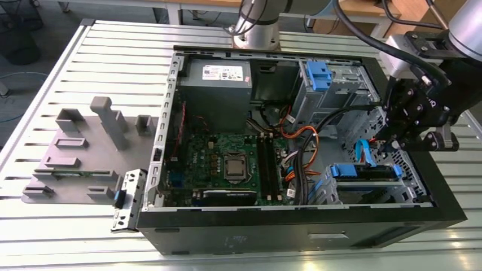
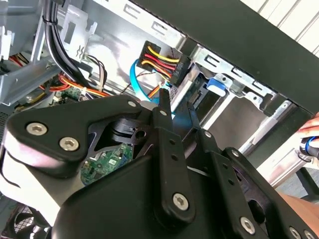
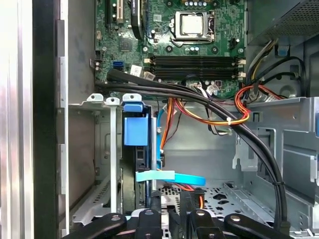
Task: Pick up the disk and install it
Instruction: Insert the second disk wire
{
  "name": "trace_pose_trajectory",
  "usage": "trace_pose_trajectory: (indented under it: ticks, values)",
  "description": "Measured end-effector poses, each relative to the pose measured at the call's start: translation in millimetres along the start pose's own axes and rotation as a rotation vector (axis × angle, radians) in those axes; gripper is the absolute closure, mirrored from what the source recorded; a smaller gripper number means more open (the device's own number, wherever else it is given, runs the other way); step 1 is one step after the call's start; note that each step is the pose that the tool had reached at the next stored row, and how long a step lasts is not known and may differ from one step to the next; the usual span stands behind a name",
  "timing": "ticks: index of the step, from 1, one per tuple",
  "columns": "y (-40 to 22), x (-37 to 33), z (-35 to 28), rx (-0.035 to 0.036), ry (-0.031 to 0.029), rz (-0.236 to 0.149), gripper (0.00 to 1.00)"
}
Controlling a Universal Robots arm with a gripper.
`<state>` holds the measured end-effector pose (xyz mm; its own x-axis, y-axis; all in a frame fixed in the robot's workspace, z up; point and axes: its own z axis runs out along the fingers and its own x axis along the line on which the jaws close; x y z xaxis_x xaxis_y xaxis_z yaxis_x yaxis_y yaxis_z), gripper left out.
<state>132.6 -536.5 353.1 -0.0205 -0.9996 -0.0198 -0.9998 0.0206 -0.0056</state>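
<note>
The disk [image 1: 364,171] sits in the lower bay at the front corner of the open computer case, on the exterior view's right, its blue carrier bracket facing up. In the first wrist view the disk [image 3: 136,132] stands edge-on in its slot, with a blue tab on top. My gripper [image 1: 398,145] hangs just above and beside that bay. Its fingers [image 2: 164,107] stand a little apart with nothing between them, so it is open. In the first wrist view the gripper [image 3: 171,206] sits near a light blue flat cable [image 3: 169,177].
Black and orange cable bundles [image 3: 219,112] cross the case beside the bay. The motherboard [image 1: 226,164], grey power supply [image 1: 217,73] and blue-handled drive cage [image 1: 320,79] fill the rest of the case. A grey fixture [image 1: 83,152] lies on the slatted table. A person's hand [image 2: 311,135] is near the case edge.
</note>
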Motion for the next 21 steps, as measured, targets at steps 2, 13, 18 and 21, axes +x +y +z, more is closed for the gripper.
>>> trace_pose_trajectory:
  ticks: [2,13,18,21]
  values:
    - [-1.2,-1.4,0.6,0.0000,-0.0001,0.000,0.71]
    - [-14.1,-4.8,4.8,-0.0027,0.0000,0.000,0.71]
    - [-19.6,-4.9,8.4,-0.0037,0.0019,0.000,0.71]
    - [-20.7,-4.9,9.4,-0.0038,0.0034,0.000,0.71]
